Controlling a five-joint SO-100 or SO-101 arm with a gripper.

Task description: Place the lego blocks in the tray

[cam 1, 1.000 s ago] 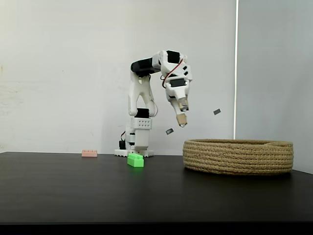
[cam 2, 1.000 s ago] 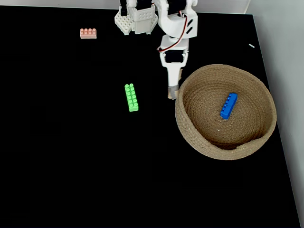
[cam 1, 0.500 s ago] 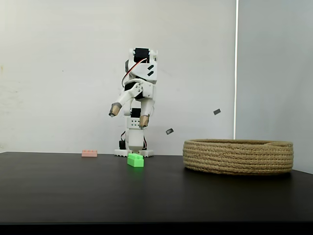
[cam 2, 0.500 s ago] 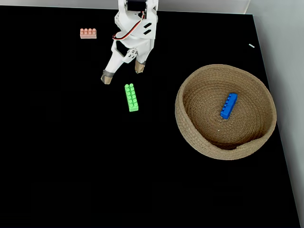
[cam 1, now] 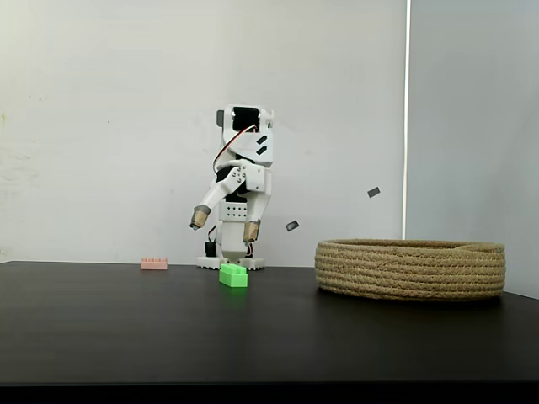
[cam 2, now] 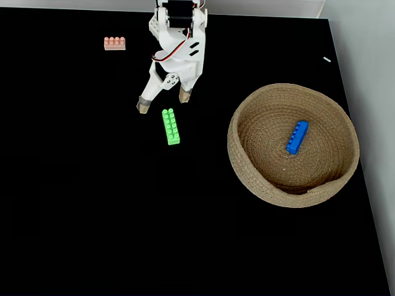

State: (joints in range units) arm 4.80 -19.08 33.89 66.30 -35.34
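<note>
You have a black table (cam 2: 92, 203) against a white wall (cam 1: 101, 126). Your gripper (cam 2: 163, 102), jaws apart and empty, has dropped closer to the green brick (cam 2: 171, 126). Blue brick (cam 2: 297, 137) lies in the tray (cam 2: 247, 179); pink brick (cam 2: 115, 43) sits far left.

A matte black bench (cam 1: 269, 337) fills the lower third of the side-on fixed view, its far edge running level against a plain off-white wall (cam 1: 109, 109). Faint scuffs mark that wall toward nine o'clock. At about two o'clock a bright vertical seam (cam 1: 407, 118) divides it from a greyer, cooler panel (cam 1: 472, 118). Two small dark tabs (cam 1: 374, 192) sit on the wall near the seam. Seen from above, the bench (cam 2: 92, 216) is uniformly black, edged by pale grey wall (cam 2: 376, 123) at three o'clock. Light is soft and even.
</note>
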